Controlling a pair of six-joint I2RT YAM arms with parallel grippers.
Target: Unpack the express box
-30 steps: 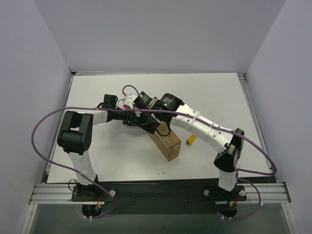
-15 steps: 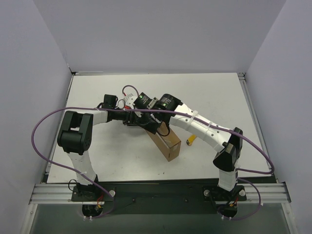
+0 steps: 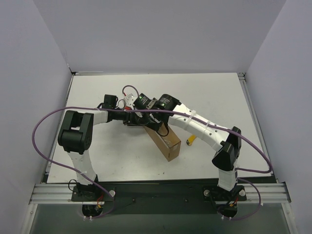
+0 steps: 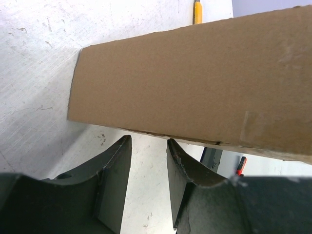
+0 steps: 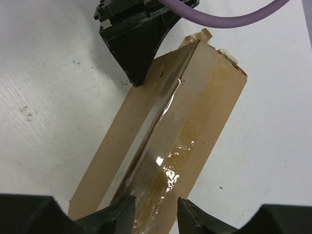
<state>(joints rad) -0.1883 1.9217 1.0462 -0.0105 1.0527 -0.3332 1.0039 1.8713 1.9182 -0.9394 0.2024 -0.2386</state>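
The express box (image 3: 165, 143) lies in the middle of the surface (image 3: 219, 97), angled 11-to-5 o'clock, seal intact. Over 1 second the right claw (image 5: 155, 200) crept toward 3 o'clock above the tape (image 5: 168, 161) (narrowly parted, empty); the left claw (image 4: 148, 141), likewise released, meets the far end.

The express box (image 3: 166, 144) lies on the table (image 3: 97, 156) at the centre of the top view, running diagonally from upper left to lower right. A small tool (image 3: 191, 140) lies near its right side, not touching it. The left gripper (image 4: 148, 141) and right gripper (image 5: 155, 201) meet at the box's upper-left end, the left gripper on the left.
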